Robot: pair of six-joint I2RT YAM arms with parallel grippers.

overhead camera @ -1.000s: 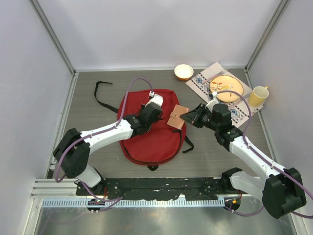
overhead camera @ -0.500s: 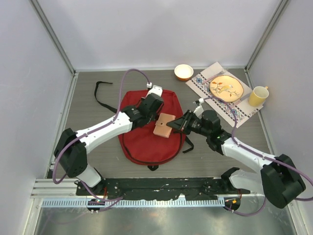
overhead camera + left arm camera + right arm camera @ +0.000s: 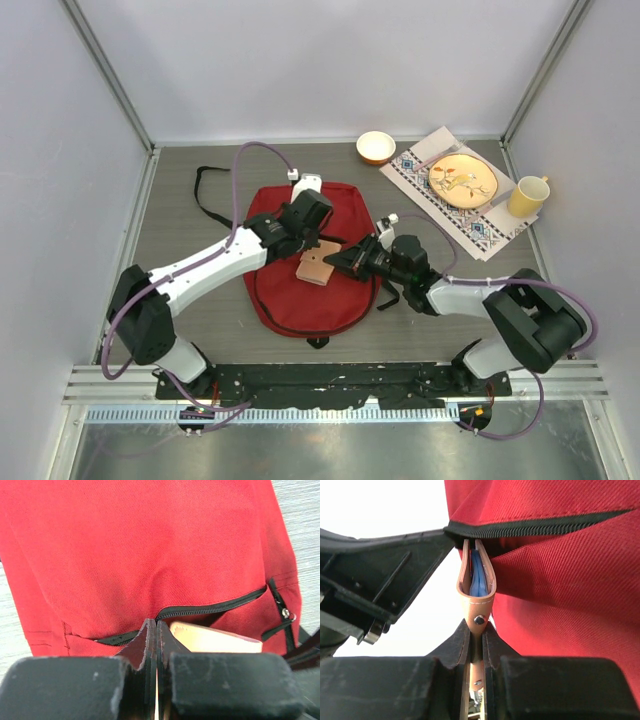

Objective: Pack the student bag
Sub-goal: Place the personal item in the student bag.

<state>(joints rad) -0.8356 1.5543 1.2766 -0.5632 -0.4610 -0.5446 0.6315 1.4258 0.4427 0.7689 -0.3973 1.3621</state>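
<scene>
Grey bench (image 3: 170, 220) inside a white-walled enclosure. Student bag (image 3: 300, 300) flat at mid-bench, red, zip opening (image 3: 210, 611) facing up.

Left fingers (image 3: 151, 635) shut tight on the bag's fabric right at the zip edge, judged to be lifting that lip to keep the mouth parted. Right fingers (image 3: 468, 641) clamped on the near end of a slim tan case (image 3: 478, 592) with blue contents showing inside. Held edge-on, far end meeting the zip line just beside the left fingers, presumably for sliding in under the raised lip. Whether any part is already under the lip cannot be determined.

Opening narrow. Likely obstructions are the zip edge itself and the left arm's black hardware, close against one side of the case.

Well apart at the far right: small bowl (image 3: 375, 147), patterned cloth (image 3: 412, 168) carrying an orange plate (image 3: 463, 180), and a yellow cup (image 3: 527, 196) just beside. Black strap (image 3: 212, 198) trailing off the bag toward the far left. None of these in the insertion path.
</scene>
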